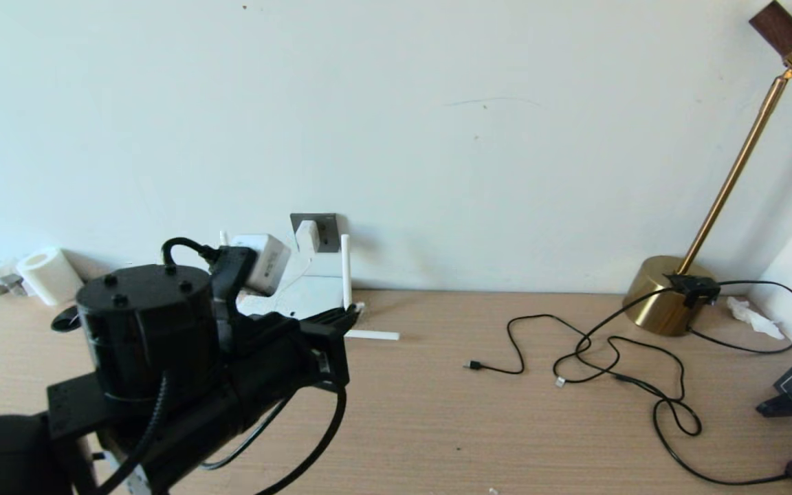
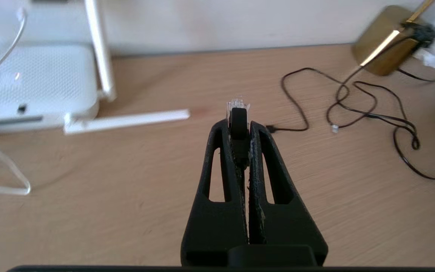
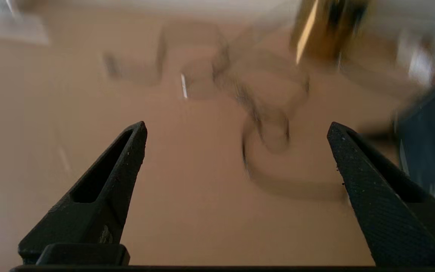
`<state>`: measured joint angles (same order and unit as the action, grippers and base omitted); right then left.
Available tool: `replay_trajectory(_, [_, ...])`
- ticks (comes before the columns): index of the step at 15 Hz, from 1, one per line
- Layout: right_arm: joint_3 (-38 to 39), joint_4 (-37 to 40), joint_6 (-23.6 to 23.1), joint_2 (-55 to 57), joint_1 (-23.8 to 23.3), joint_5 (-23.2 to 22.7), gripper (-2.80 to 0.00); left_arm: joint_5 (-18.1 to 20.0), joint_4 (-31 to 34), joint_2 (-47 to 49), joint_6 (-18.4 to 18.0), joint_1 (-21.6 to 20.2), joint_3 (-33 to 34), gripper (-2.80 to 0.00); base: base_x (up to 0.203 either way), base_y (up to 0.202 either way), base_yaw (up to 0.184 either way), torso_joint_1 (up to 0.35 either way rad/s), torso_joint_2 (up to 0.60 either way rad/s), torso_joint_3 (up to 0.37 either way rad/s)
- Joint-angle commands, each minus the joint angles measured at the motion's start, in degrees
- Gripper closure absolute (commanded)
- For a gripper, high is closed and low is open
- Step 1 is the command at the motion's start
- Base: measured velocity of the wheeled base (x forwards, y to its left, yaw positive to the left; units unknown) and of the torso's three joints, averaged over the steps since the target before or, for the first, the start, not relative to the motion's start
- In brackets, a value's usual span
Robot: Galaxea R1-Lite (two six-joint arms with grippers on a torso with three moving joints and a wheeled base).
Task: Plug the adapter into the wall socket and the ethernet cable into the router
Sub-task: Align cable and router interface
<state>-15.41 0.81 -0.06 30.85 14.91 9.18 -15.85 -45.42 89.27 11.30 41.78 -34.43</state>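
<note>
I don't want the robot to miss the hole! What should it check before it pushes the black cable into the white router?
1. Left pincer shut on the black cable: ok.
2. Cable's clear tip sticks out past the fingers: ok.
3. Tip lined up with the router ports: not ok; it points past the router at bare table.
4. Path clear: not ok; a folded-down antenna lies by the router's edge.
5. Power plug at the wall socket: cannot tell if fully seated.
6. Right pincer open and empty: ok.
</note>
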Motion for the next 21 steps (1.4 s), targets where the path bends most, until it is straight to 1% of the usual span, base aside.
replay_trajectory(1, [4.8, 5.2, -0.4, -6.7, 0.0, 0.1, -2.80, -0.9, -0.7, -0.5, 3.0, -0.8, 2.8, 0.00, 0.000, 0.000, 0.000, 0.000, 0.00, 0.000])
replay_trajectory(2, [8.1, 5.3, -0.6, -8.4, 0.0, 0.2, -2.80, -1.0, -0.8, -1.0, 4.6, -1.0, 4.4, 0.00, 0.000, 0.000, 0.000, 0.000, 0.00, 0.000])
replay_trajectory(3, [10.4, 5.4, -0.4, -9.9, 0.0, -0.1, -2.80, -1.0, -0.9, -1.2, 5.4, -1.1, 5.9, 0.00, 0.000, 0.000, 0.000, 0.000, 0.00, 0.000])
replay_trajectory(5, [10.6, 5.5, -0.7, -12.1, -1.3, -0.6, -2.80, -0.9, -1.4, -2.1, 6.0, -2.0, 8.4, 0.00, 0.000, 0.000, 0.000, 0.000, 0.00, 0.000])
replay_trajectory(7, [10.7, 5.5, -3.6, -12.1, -2.1, -2.9, -2.80, -0.8, -1.5, -2.5, 6.1, -2.2, 11.1, 0.00, 0.000, 0.000, 0.000, 0.000, 0.00, 0.000])
replay_trajectory(8, [10.7, 5.6, -3.8, -11.0, -2.5, -3.1, -2.80, -0.8, -1.5, -2.5, 6.1, -2.2, 12.3, 0.00, 0.000, 0.000, 0.000, 0.000, 0.00, 0.000])
replay_trajectory(9, [10.7, 5.6, -3.8, -9.7, -4.3, -2.5, -2.80, -0.8, -2.0, -2.4, 6.2, -2.2, 13.3, 0.00, 0.000, 0.000, 0.000, 0.000, 0.00, 0.000])
replay_trajectory(12, [10.7, 5.6, -4.6, -9.7, -15.2, -2.2, -2.80, -1.0, -6.2, -2.2, 5.8, -2.2, 15.6, 0.00, 0.000, 0.000, 0.000, 0.000, 0.00, 0.000])
replay_trajectory(13, [10.7, 5.7, -5.1, -12.8, -16.3, -3.4, -2.80, -1.1, -6.1, -2.2, 5.7, -2.2, 16.3, 0.00, 0.000, 0.000, 0.000, 0.000, 0.00, 0.000])
replay_trajectory(15, [11.2, 7.1, -5.7, -22.5, -15.6, -7.8, -2.80, -2.1, -6.2, -1.3, 6.3, -2.2, 16.8, 0.00, 0.000, 0.000, 0.000, 0.000, 0.00, 0.000])
replay_trajectory(16, [11.2, 8.0, -5.7, -27.0, -15.2, -9.0, -2.80, -2.6, -6.3, -1.3, 7.8, -2.2, 16.9, 0.00, 0.000, 0.000, 0.000, 0.000, 0.00, 0.000])
replay_trajectory(17, [11.1, 8.7, -5.6, -29.9, -15.0, -9.8, -2.80, -2.8, -6.3, -1.2, 8.6, -2.1, 16.2, 0.00, 0.000, 0.000, 0.000, 0.000, 0.00, 0.000])
replay_trajectory(20, [11.1, 9.9, -4.4, -30.8, -14.6, -10.7, -2.80, -4.8, -6.3, -0.3, 9.2, -2.4, 14.8, 0.00, 0.000, 0.000, 0.000, 0.000, 0.00, 0.000])
replay_trajectory(21, [11.0, 9.8, -4.1, -30.8, -14.6, -10.7, -2.80, -5.5, -6.5, 1.0, 10.6, -3.2, 14.9, 0.00, 0.000, 0.000, 0.000, 0.000, 0.00, 0.000])
